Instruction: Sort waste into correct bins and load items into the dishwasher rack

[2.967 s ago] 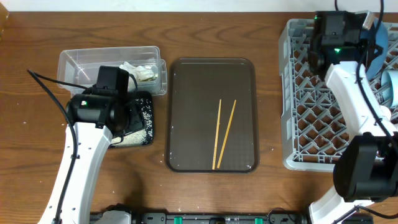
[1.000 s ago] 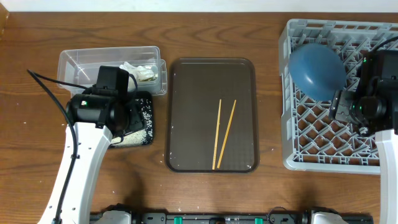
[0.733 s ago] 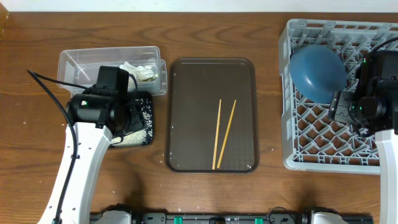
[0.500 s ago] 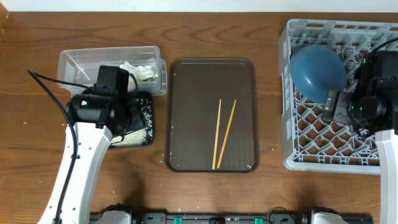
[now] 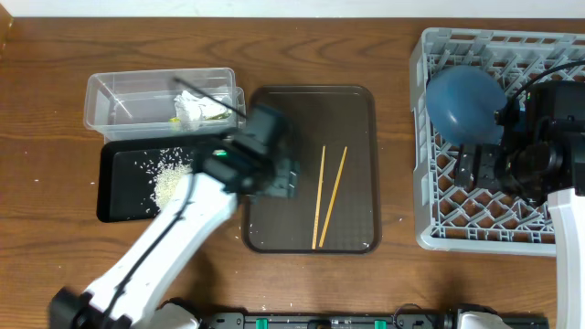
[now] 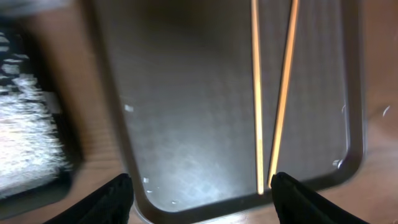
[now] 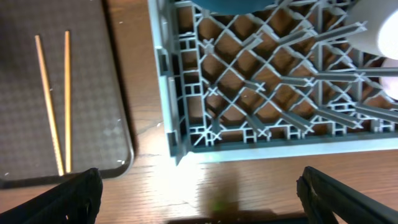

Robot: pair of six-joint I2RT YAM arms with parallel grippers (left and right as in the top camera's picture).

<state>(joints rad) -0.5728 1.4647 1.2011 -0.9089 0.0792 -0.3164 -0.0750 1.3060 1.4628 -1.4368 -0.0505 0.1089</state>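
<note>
Two wooden chopsticks [image 6: 255, 99] lie just ahead of the left gripper [image 6: 202, 198], which is spread wide and empty. It should centre over both sticks before closing. Farther right, the right gripper [image 7: 199, 194] hangs spread by the rack [image 7: 280, 148].

I found nothing that I could read in my three views. The clear tub [image 5: 128, 102], the black tray [image 5: 123, 196], the brown serving tray [image 5: 283, 128] and the grey rack [image 5: 422, 183] showed no letters, numbers, brands or signs that I could make out.
</note>
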